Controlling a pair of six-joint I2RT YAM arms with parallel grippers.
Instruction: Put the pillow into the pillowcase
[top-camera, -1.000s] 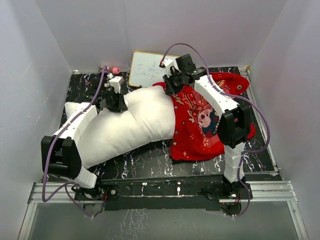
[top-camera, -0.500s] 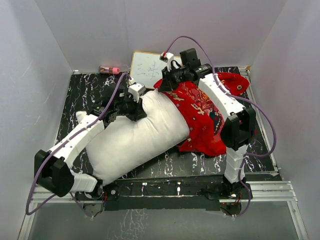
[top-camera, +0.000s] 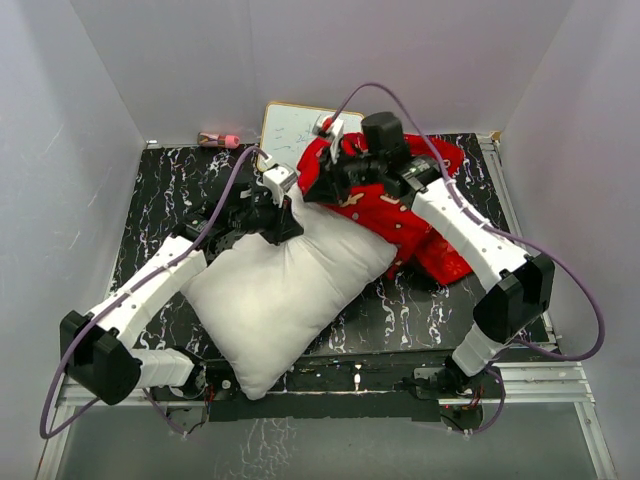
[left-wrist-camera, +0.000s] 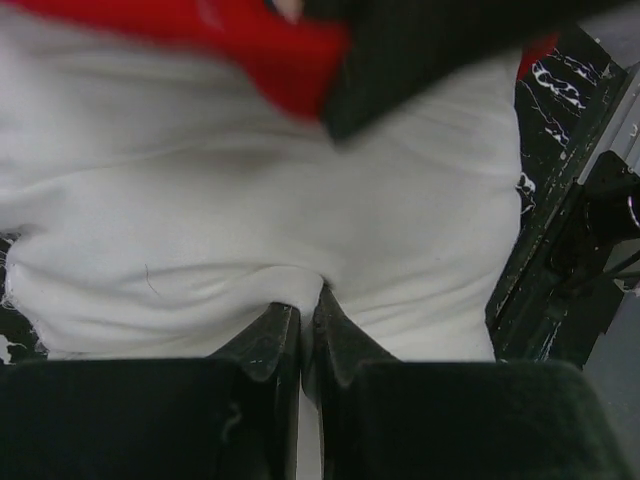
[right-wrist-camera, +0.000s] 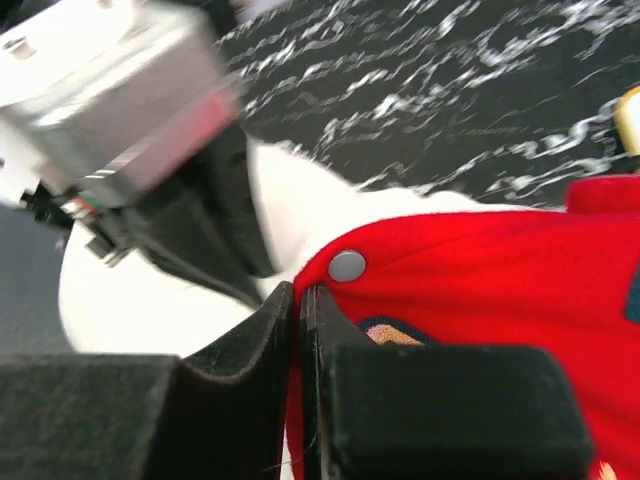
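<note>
1. Pillow (top-camera: 290, 300) lies slantwise on the worktop (top-camera: 165, 190). Its near corner is at the front edge, and its far end is overlapped by the red pillowcase (top-camera: 425, 215), which is bunched toward the far right.
2. Left hand (left-wrist-camera: 303, 310) is closed, pinching a fold of the pillow's white cloth near that far end.
3. Right hand (right-wrist-camera: 298, 297) is closed on the pillowcase's red hem, just beside a snap button (right-wrist-camera: 347, 266).
4. To do this step well, I judge the right hand should hold the hem raised and taut so the mouth gapes. The left hand can then feed the pillow's corner in beneath it.
5. Likely risks: the thin pinch slips, or the hem folds under the pillow and blocks entry.
</note>
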